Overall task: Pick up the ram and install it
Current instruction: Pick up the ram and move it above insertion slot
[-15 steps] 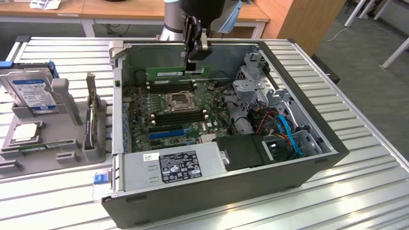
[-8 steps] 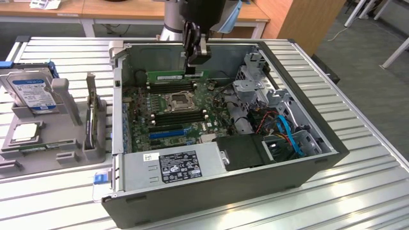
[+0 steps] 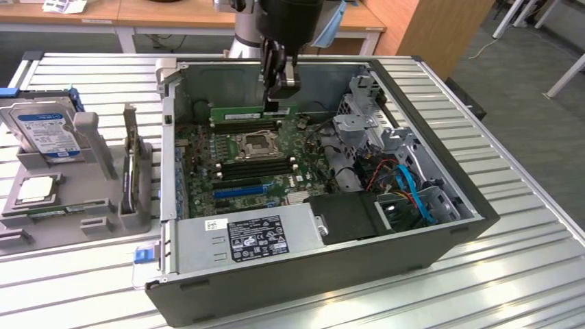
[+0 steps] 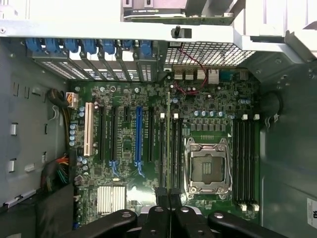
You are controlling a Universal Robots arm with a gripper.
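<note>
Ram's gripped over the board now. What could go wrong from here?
1. The ram, held in the gripper, hangs over several close parallel memory slots; a small offset could press it into the wrong slot or onto a slot's edge.
2. The open processor socket lies right beside those slots; a slip could strike it.

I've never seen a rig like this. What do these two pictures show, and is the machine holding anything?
A robot arm works over an open computer case on a metal table. One picture is from a camera off the arm; the other is from a camera on its wrist, looking down onto the motherboard. The gripper is shut on the ram, a green memory stick, held over the slots beside the processor socket. On the exterior view's left, a grey holder carries a hard drive and a processor chip.
</note>
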